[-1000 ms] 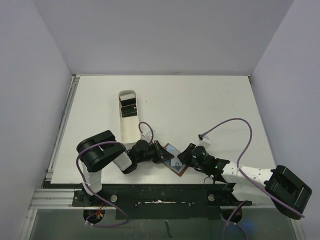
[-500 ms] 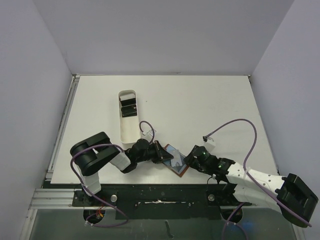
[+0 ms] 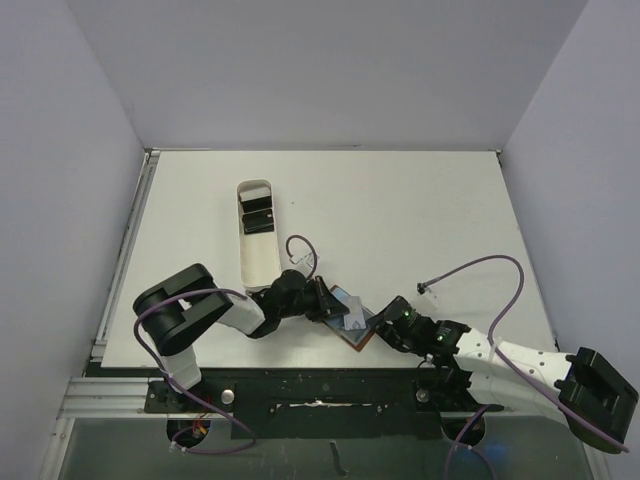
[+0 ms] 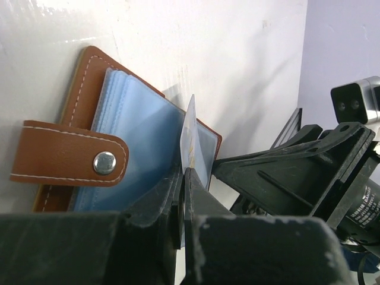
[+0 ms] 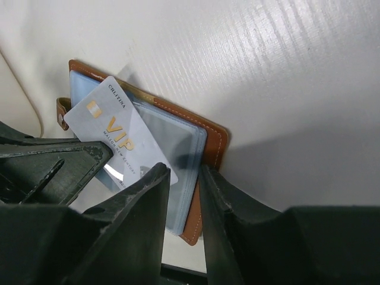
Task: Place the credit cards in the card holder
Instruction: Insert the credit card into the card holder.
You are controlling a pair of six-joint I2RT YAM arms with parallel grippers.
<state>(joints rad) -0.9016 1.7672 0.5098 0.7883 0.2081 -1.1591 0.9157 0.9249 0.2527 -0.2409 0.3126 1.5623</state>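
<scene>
The brown card holder [image 3: 357, 340] [image 4: 139, 133] [image 5: 209, 139] lies open near the table's front edge, its blue-grey pockets up. My left gripper [image 3: 326, 304] [image 4: 183, 174] is shut on a pale grey credit card [image 4: 190, 133] [image 5: 116, 130] with gold "VIP" lettering, which it holds slanted over the pockets. My right gripper [image 3: 379, 323] [image 5: 185, 175] comes in from the right with its jaws partly open, one finger over the pocket stack and one at the brown edge. More dark credit cards [image 3: 258, 215] lie in the white tray.
The long white oval tray [image 3: 252, 265] stands just behind and left of the left gripper. The table's front edge and metal rail [image 3: 320, 385] run close below the wallet. Cables loop above both wrists.
The right arm has stretched out low and its gripper has stayed at the wallet's edge, with the jaws a little wider. The left gripper has stayed in place with the card.
</scene>
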